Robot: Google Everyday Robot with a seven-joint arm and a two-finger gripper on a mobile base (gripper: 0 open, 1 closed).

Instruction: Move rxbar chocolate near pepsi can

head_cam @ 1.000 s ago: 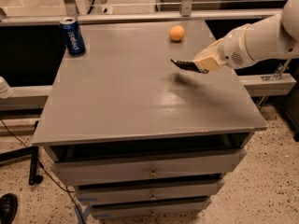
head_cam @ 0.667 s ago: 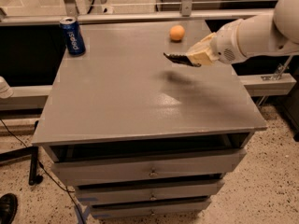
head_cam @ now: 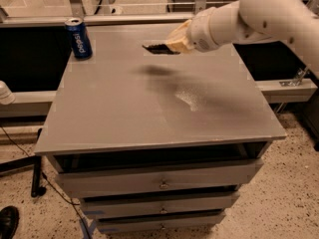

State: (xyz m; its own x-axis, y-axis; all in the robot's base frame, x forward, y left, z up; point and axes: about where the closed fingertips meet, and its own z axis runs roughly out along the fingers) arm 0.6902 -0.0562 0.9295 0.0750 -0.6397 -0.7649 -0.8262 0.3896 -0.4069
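Matte grey tabletop (head_cam: 149, 113); claw (head_cam: 170, 46) grasping flat black rxbar chocolate (head_cam: 155, 48) aloft; cylindrical blue pepsi can (head_cam: 79, 39) far-left.

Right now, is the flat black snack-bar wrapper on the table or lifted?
Lifted: the gripper holds the black snack-bar wrapper above the grey table's far side; its shadow lies apart below.

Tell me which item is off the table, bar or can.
The rxbar chocolate, held in the hand above the table; the pepsi can stands on it.

One camera looked down from the near side of the drawer cabinet (head_cam: 124, 123); the gripper (head_cam: 174, 45) hung far-centre, clasping the rxbar chocolate (head_cam: 155, 48).
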